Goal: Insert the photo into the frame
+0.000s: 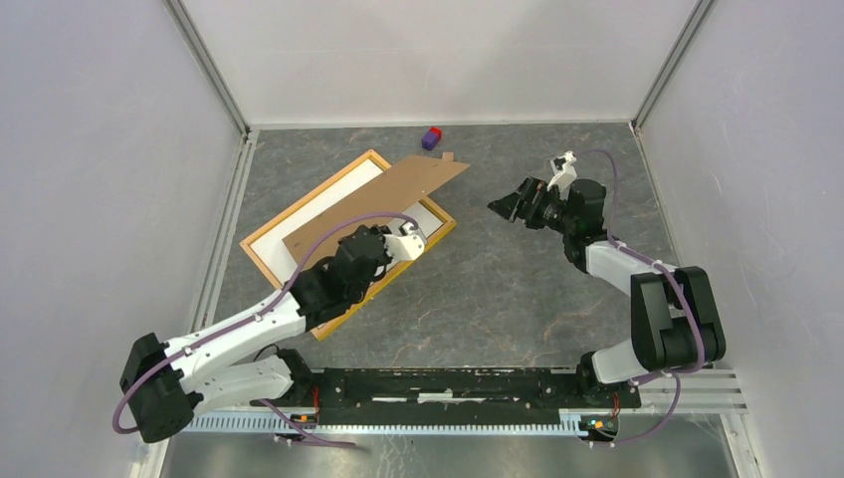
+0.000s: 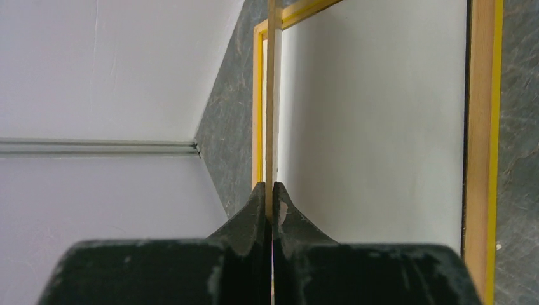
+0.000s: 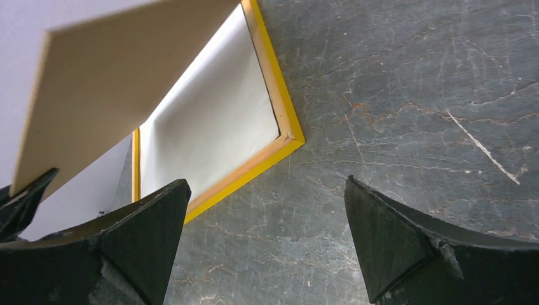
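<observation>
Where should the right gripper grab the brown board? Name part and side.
Likely its free corner beyond the frame, coming from the right. The board is thin and tilted up, and the left gripper pinches its near edge, so that overhanging corner leaves room for the open right gripper above and below.

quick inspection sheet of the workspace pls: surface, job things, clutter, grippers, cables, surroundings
surface: grey marbled table, lightly scratched
job's things: frame lies flat at the left; photo lies inside it, white back up
clutter: brown backing board held tilted above the frame; small purple and red block at the far edge
grippers: left gripper jaws shut on the board's edge; right gripper jaws open, empty
cables: purple cable along each arm
surroundings: plain white walls, metal corner posts
</observation>
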